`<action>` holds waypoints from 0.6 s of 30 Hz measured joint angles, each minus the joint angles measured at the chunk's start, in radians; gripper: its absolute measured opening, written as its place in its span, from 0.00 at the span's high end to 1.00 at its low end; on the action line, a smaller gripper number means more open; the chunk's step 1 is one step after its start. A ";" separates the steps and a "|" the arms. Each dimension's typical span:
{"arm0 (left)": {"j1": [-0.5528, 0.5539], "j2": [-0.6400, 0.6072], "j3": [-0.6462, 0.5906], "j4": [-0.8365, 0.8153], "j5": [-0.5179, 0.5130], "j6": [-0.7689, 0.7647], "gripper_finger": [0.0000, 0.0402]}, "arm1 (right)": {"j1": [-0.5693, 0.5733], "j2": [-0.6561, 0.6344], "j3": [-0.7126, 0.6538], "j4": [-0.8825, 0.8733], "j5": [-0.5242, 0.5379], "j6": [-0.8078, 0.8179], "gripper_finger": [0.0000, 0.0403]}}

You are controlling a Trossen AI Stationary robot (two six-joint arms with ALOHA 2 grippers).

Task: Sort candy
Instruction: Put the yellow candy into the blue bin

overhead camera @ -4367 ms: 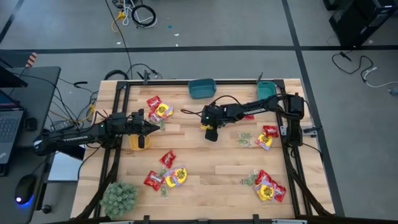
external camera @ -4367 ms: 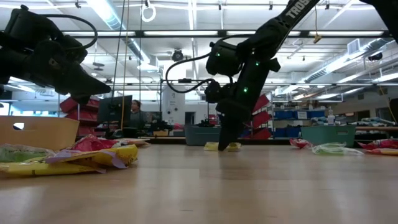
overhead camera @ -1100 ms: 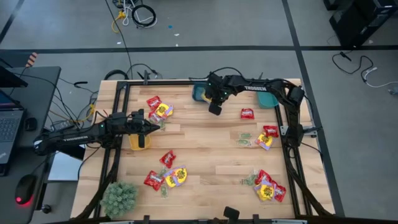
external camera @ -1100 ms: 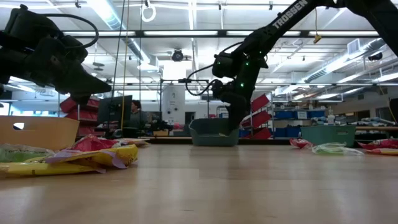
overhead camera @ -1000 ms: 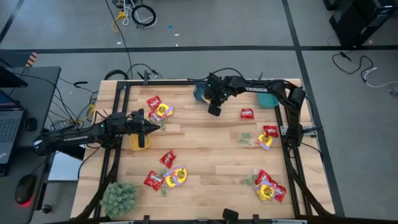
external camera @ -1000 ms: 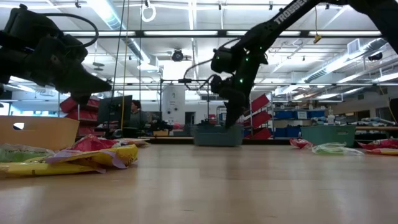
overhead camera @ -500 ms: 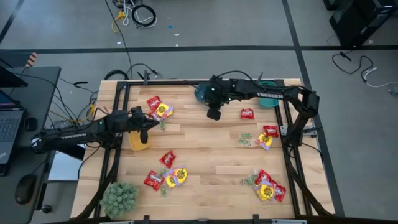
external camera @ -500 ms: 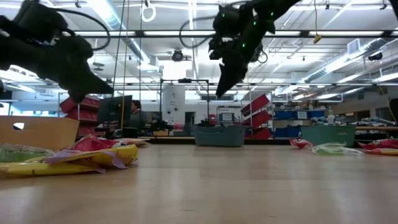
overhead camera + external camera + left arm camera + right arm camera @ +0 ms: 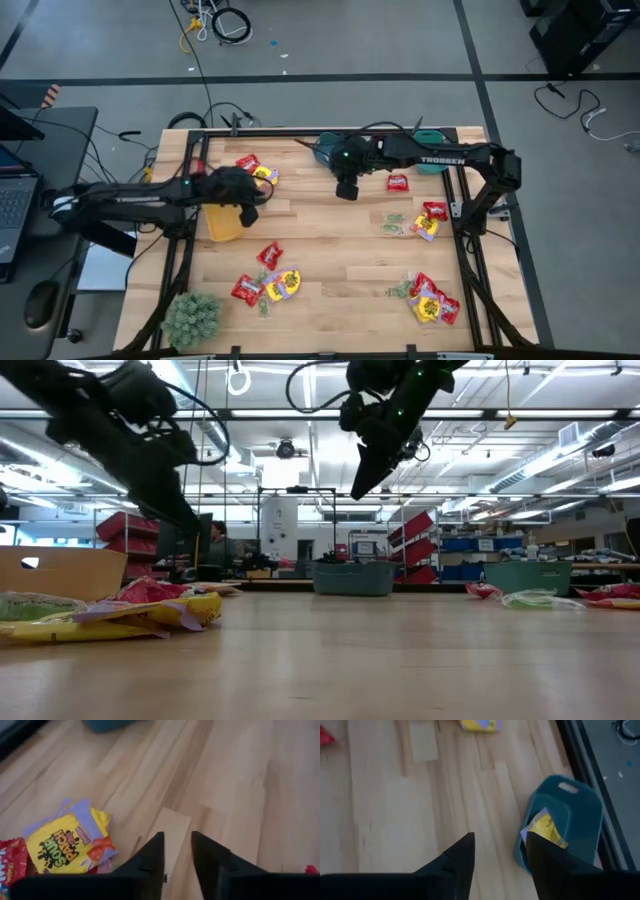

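Teal bin (image 9: pixel 322 148) (fuzzy plant ball (image 9: pixel 191 317) well apart)

2 dark arms w/ white lettering on links; green LEDs near wrists; black cables looped; tapered matte-black fingers (image 9: pixel 460 865)

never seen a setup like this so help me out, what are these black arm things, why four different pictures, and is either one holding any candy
These are two robot arms at a wooden table, each ending in two fingers for gripping. One picture looks straight down on the table, one looks level across the tabletop, and two come from cameras on the arms' wrists.

Wrapped candy lies in small heaps: red packets and yellow packets. There are also a yellow bin, a teal bin at the far edge, and a green fuzzy ball.

The left gripper hangs over bare wood beside a yellow Sour Patch packet. The right gripper hangs next to the teal bin, which has a yellow packet inside. Both have their fingers apart with nothing between them, so neither holds candy.
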 joint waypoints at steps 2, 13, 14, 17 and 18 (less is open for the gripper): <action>0.000 0.059 0.030 0.001 -0.010 0.015 0.65 | 0.000 0.001 -0.016 0.012 0.000 0.000 0.57; 0.042 0.332 0.078 0.002 -0.216 0.001 0.35 | 0.002 0.002 -0.082 0.050 0.003 0.025 0.54; 0.052 0.355 0.078 0.007 -0.225 -0.001 0.34 | 0.002 0.002 -0.082 0.053 0.003 0.026 0.54; 0.080 0.424 0.078 0.035 -0.272 -0.009 0.32 | 0.002 0.002 -0.082 0.073 0.003 0.026 0.54; 0.088 0.444 0.078 0.048 -0.291 -0.010 0.31 | 0.002 0.002 -0.082 0.076 0.003 0.025 0.54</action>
